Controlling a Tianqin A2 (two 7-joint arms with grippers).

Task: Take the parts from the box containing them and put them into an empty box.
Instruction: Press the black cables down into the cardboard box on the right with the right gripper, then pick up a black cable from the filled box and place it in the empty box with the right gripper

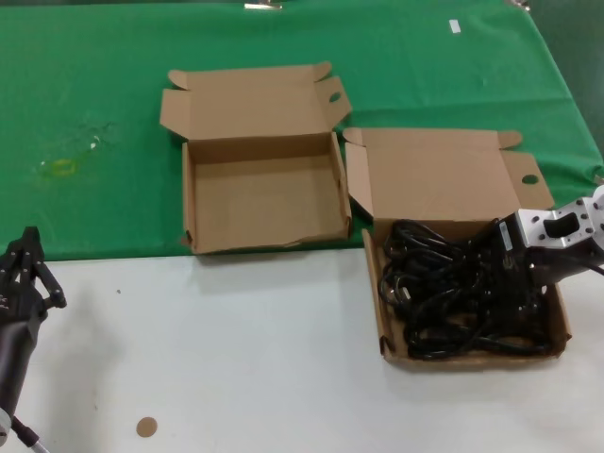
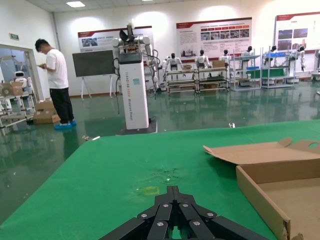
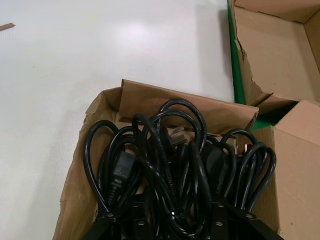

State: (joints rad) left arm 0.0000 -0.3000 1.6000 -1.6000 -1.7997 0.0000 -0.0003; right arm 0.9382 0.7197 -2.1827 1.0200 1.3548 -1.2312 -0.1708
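The parts [image 1: 453,283] are a tangle of black power cords filling the right-hand box [image 1: 385,316], whose lid [image 1: 444,175] lies folded back. My right gripper [image 1: 510,283] is down inside that box. In the right wrist view the gripper [image 3: 175,212] is partly open and closing, its fingers among the cords [image 3: 165,155] with several loops between them. The empty box [image 1: 264,203] sits to the left on the green cloth, lid open; its torn front wall [image 3: 245,75] shows in the right wrist view. My left gripper [image 1: 24,255] is parked near the table's left edge, shut [image 2: 172,190] with nothing in it.
Green cloth [image 1: 94,94] covers the far half of the table, with a yellowish stain [image 1: 61,167]. The near half is white tabletop [image 1: 236,359] with a small brown disc [image 1: 145,427]. The empty box's side wall [image 2: 260,195] stands right of my left gripper.
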